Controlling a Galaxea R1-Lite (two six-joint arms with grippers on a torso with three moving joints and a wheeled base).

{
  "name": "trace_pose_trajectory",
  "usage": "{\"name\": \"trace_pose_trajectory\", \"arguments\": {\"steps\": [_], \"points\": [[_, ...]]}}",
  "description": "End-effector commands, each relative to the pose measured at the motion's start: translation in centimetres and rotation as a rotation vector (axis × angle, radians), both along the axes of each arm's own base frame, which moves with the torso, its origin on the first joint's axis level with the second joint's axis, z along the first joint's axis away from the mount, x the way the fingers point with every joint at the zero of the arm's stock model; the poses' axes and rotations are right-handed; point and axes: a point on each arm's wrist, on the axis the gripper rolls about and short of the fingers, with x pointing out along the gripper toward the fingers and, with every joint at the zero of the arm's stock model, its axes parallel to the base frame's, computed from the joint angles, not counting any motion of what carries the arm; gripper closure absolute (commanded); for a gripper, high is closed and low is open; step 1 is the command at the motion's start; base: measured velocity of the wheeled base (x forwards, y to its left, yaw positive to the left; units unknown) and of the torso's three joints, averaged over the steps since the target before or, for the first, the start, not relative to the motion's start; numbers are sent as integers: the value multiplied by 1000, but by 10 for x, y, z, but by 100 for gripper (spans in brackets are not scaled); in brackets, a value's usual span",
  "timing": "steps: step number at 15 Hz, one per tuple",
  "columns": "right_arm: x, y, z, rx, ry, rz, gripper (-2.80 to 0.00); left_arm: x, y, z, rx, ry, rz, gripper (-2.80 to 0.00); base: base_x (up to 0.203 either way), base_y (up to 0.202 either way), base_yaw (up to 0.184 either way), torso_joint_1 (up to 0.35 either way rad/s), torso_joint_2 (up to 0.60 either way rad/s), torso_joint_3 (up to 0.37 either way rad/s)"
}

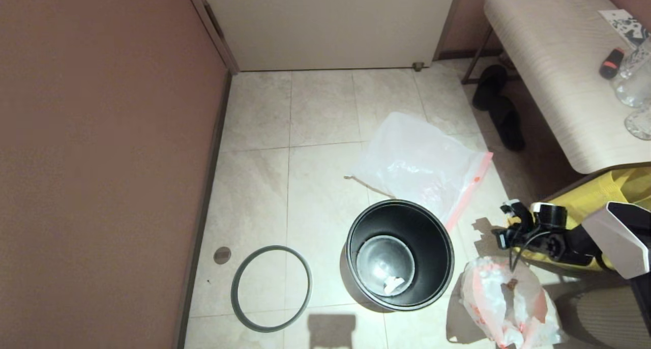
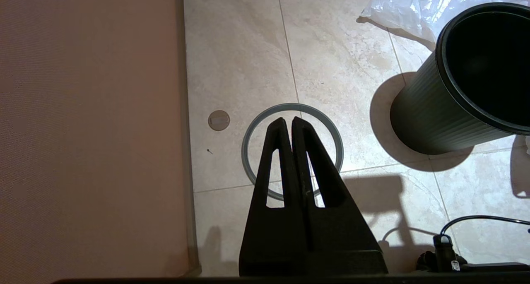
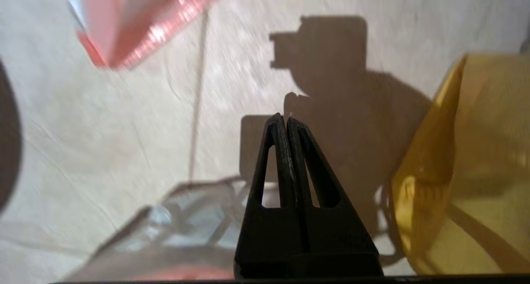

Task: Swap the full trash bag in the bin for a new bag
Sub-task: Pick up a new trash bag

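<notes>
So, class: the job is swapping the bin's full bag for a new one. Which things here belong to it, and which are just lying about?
Belong to the job:
the bin
grey hoop rim
full trash bag
new bag

Just lying about:
black slippers
yellow tote
bench

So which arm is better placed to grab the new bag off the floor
Right, probably. The right pincer, shut and empty, hangs beside the new bag, near its pink hem. The left pincer, also shut, is over the grey hoop, with the bin between.
</notes>
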Motion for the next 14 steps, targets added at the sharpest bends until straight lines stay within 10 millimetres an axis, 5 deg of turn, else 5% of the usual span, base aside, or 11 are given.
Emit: {"name": "trace_pose_trajectory", "arguments": {"steps": [1, 6, 8, 10, 14], "points": [[15, 19, 29, 48, -166, -1, 0, 0, 0, 0, 0, 1, 0, 0, 0, 0, 0, 0, 0, 0], [48, 53, 69, 105, -378, -23, 0, 0, 0, 0, -1, 1, 0, 0, 0, 0, 0, 0, 0, 0], [55, 60, 71, 115, -402, -22, 0, 0, 0, 0, -1, 1, 0, 0, 0, 0, 0, 0, 0, 0], [56, 67, 72, 135, -357, -40, 0, 0, 0, 0, 0, 1, 0, 0, 0, 0, 0, 0, 0, 0], [50, 80, 108, 409, -170, -109, 0, 0, 0, 0, 0, 1, 0, 0, 0, 0, 0, 0, 0, 0]]}}
